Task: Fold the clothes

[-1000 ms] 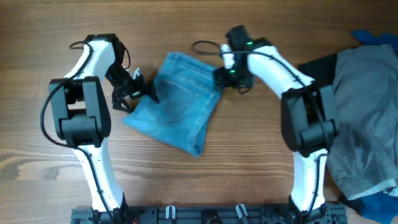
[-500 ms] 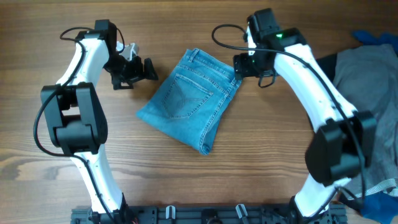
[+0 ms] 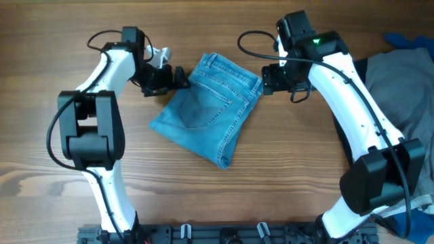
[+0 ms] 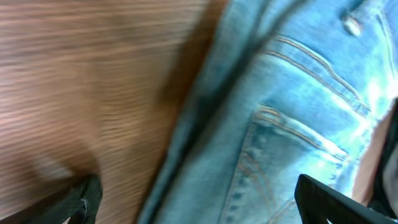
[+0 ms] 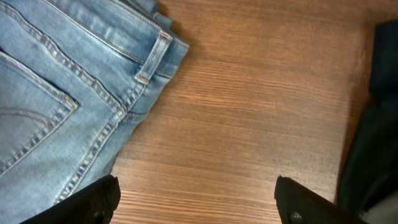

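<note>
At the middle of the wooden table (image 3: 217, 196), the jeans (image 3: 207, 112) lay folded into a compact bundle, a back pocket (image 3: 203, 102) facing up and the waistband (image 3: 227, 66) along the far edge, the whole packet skewed at an angle to the table's front. The left gripper (image 3: 184, 76) hung at the bundle's far-left corner with its fingers spread wide; the left wrist view showed denim running between them, though nothing was clamped and contact could not be made out. The right gripper (image 3: 264, 80) stood just beside the waistband's right corner, its jaws likewise apart, and the right wrist view showed only bare wood between its fingers (image 5: 93, 199), with the belt loop (image 5: 152, 59) and corner up to the left. A grey garment (image 3: 400, 95) lay heaped at the table's right side, well apart from the jeans. Judged from the lie of the cloth, the folding looked far along, and the step in hand seemed to be either a last fold or a squaring-up of the packet. A further fold would call for both grippers to come down onto the waistband corners, the right one shifting inward onto the denim first, then to pinch all the layers together and carry them toward the near edge without letting the layers beneath slide or splay.
</note>
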Motion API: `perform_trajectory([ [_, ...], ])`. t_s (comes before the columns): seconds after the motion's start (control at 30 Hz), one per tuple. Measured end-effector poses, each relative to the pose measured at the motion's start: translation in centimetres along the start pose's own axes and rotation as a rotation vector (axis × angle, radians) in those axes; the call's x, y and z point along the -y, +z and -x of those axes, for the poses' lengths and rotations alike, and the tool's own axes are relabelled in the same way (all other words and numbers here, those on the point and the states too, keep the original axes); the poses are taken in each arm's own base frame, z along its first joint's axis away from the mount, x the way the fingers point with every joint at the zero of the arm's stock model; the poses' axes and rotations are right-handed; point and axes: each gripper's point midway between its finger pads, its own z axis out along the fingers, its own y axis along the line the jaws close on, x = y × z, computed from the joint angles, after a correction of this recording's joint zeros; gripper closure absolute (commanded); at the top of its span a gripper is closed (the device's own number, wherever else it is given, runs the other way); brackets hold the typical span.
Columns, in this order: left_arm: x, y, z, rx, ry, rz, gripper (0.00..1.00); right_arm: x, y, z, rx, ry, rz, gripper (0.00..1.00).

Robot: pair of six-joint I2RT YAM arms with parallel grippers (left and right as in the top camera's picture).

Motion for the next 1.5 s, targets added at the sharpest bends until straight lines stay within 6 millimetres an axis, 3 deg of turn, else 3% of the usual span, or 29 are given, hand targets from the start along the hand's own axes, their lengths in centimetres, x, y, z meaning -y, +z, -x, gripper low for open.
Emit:
perform_trajectory([
  [0.03, 0.5, 0.3, -0.4, -0.006, 0.008, -0.013, 0.06, 0.0, 0.0, 0.0, -0.001, 0.003, -0.001, 0.15],
  [0.1, 1.4, 0.9, -1.3, -0.028, 0.019, -0.032, 0.27, 0.0, 0.0, -0.1, -0.002, 0.006, -0.001, 0.15],
  [0.17, 2.5, 1.9, -2.6, -0.067, 0.04, -0.047, 0.81, 0.0, 0.0, -0.1, -0.002, 0.01, -0.001, 0.15],
  [0.2, 2.9, 2.5, -3.3, -0.085, 0.054, -0.044, 0.96, 0.0, 0.0, -0.1, -0.002, 0.011, -0.001, 0.15],
  [0.33, 3.8, 4.3, -5.7, -0.16, 0.066, -0.05, 0.96, 0.2, 0.0, 0.0, -0.001, 0.014, -0.009, 0.15],
  [0.47, 4.5, 4.7, -6.0, -0.17, 0.079, -0.058, 0.96, 0.5, 0.0, -0.1, -0.003, 0.013, -0.028, 0.15],
  [0.6, 4.0, 4.4, -5.7, -0.163, 0.063, -0.053, 0.96, 1.0, 0.0, -0.1, 0.0, 0.013, -0.055, 0.14],
  [0.7, 2.0, 3.3, -5.2, -0.14, -0.003, -0.016, 0.96, 1.3, -0.1, 0.0, 0.003, 0.017, -0.074, 0.13],
  [0.77, -0.3, 1.9, -4.5, -0.106, -0.066, 0.036, 0.96, 1.5, -0.1, -0.1, 0.002, 0.018, -0.082, 0.14],
  [0.93, -10.7, -5.3, -2.6, 0.079, -0.317, 0.241, 0.96, 2.2, -0.1, -0.3, -0.009, 0.037, -0.094, 0.13],
  [1.07, -20.7, -12.3, -3.1, 0.273, -0.562, 0.354, 0.96, 3.1, -0.1, -0.3, -0.015, 0.071, -0.105, 0.14],
  [1.13, -24.5, -15.0, -4.0, 0.351, -0.652, 0.396, 0.96, 3.4, -0.1, -0.3, -0.014, 0.085, -0.108, 0.13],
  [1.2, -26.7, -16.7, -4.6, 0.403, -0.703, 0.421, 0.96, 3.6, -0.1, -0.3, -0.014, 0.094, -0.112, 0.13],
  [1.23, -29.1, -18.5, -5.4, 0.455, -0.75, 0.457, 0.96, 3.6, -0.1, -0.3, -0.014, 0.098, -0.112, 0.13],
  [1.33, -31.1, -20.3, -6.6, 0.493, -0.802, 0.485, 0.96, 3.6, -0.1, -0.3, -0.014, 0.109, -0.112, 0.13],
  [1.43, -32.0, -22.5, -6.5, 0.529, -0.816, 0.516, 0.95, 3.6, -0.1, -0.5, -0.019, 0.113, -0.113, 0.13],
  [1.47, -32.1, -23.3, -6.1, 0.543, -0.813, 0.528, 0.78, 3.6, -0.1, -0.5, -0.02, 0.113, -0.113, 0.13],
  [1.5, -32.1, -24.3, -5.6, 0.559, -0.806, 0.54, 0.41, 3.6, -0.1, -0.5, -0.02, 0.113, -0.114, 0.13],
])
